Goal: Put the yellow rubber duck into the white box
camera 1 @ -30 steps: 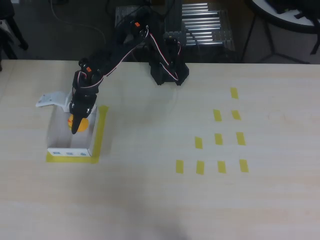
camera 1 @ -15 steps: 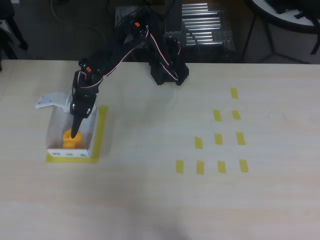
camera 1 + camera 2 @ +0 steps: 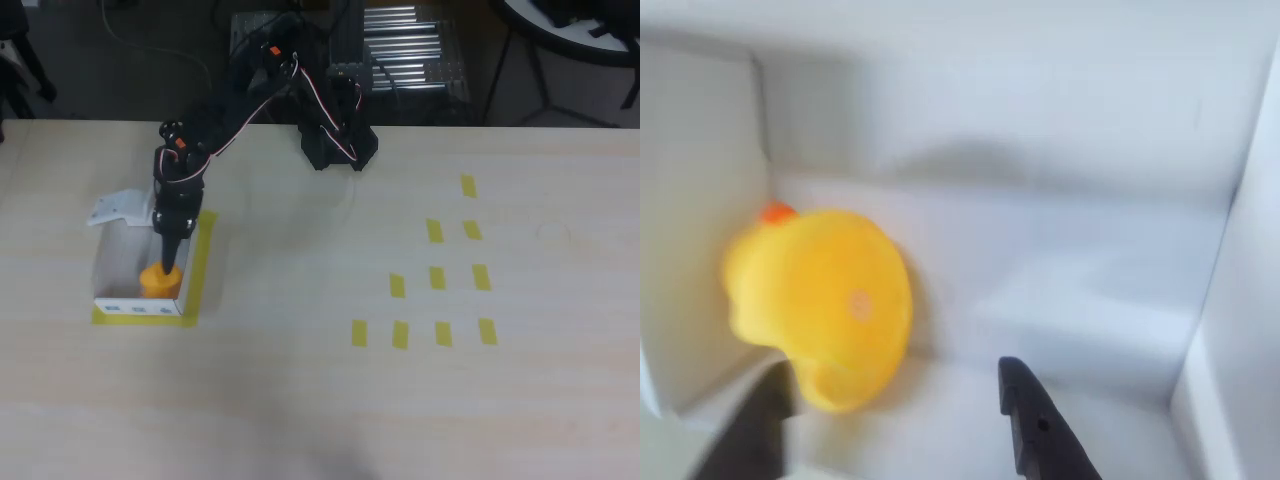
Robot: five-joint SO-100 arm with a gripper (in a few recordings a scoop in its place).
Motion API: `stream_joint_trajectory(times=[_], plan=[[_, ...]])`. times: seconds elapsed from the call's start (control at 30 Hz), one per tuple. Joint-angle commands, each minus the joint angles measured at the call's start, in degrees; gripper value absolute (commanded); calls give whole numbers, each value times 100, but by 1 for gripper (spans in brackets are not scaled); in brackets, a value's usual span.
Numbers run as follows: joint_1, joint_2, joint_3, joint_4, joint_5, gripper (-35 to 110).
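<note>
Gripper jaws stand apart with nothing between them: the wrist view shows one dark fingertip at lower centre and the other at the lower left edge, with an open gap across. The yellow rubber duck lies free on the floor of the white box, close against the left wall in that view and blurred. In the overhead view the duck sits in the near right corner of the box, with the gripper directly above it.

Judged from this layout, placement is done and the step in hand is withdrawal. Lift the arm straight up, keeping the jaws parted, so that neither fingertip catches the duck or drags a wall. Avoid sideways travel until the fingertips are above the rim, since the walls look thin and the box could shift off its tape outline.

The duck is rounded, smooth and orange-yellow, with a small red-orange mark at its top. It looks soft and likely to roll. The box is rectangular, open-topped, matt white, with small bluish marks on its near outer side. The table is pale with a wood grain and carries flat yellow tape rectangles well to the right.
</note>
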Motion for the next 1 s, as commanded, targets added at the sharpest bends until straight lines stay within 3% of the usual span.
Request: stream_joint_trajectory(times=[0.0, 0.4, 0.53, 0.8, 0.97], plan=[[-369, 1503, -571, 905, 571, 6], [-1204, 3498, -1116, 2180, 1881, 0], [-1573, 4500, -659, 2162, 2443, 0], [-2452, 6390, -580, 2206, 4579, 2], [-2795, 7295, -879, 1617, 5660, 4]])
